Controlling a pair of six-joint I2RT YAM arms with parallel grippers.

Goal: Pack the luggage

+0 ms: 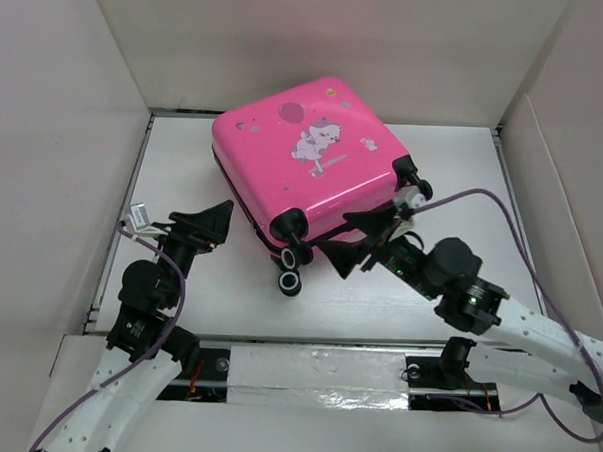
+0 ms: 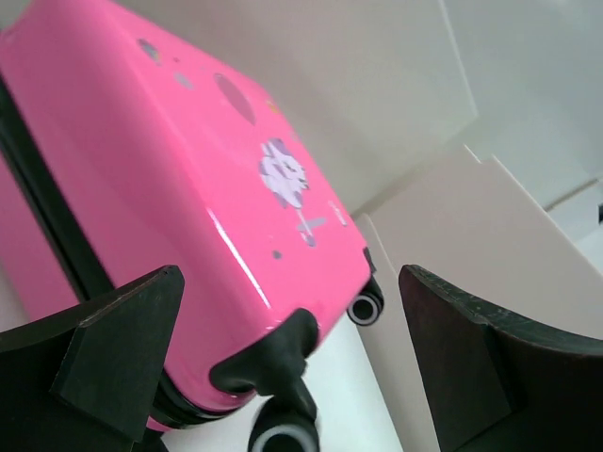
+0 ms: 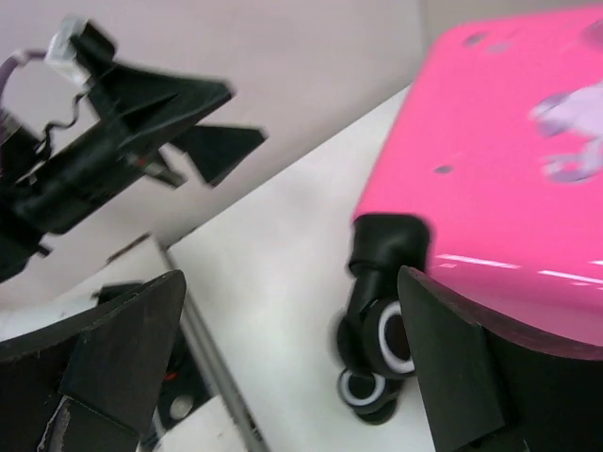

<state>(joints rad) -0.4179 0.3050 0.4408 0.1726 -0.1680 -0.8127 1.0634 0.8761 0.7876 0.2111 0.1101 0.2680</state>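
Observation:
The luggage [image 1: 310,151], a bright-pink hard-shell case with a cartoon animal print, lies flat and closed at the middle back of the white table, its black wheels [image 1: 292,271] toward me. My left gripper [image 1: 213,227] stands open just left of its near corner, touching nothing. In the left wrist view the luggage [image 2: 188,169] and a wheel [image 2: 278,435] lie beyond the open left gripper [image 2: 290,278]. My right gripper [image 1: 353,240] is open at the case's near edge. In the right wrist view the right gripper [image 3: 292,278] frames bare table, with the luggage [image 3: 509,169] and its wheels [image 3: 382,344] beside the right finger.
Tall pale walls [image 1: 76,126] box in the table on the left, back and right. A metal rail with silver tape [image 1: 315,372] runs along the near edge by the arm bases. A purple cable [image 1: 502,210] loops off the right arm.

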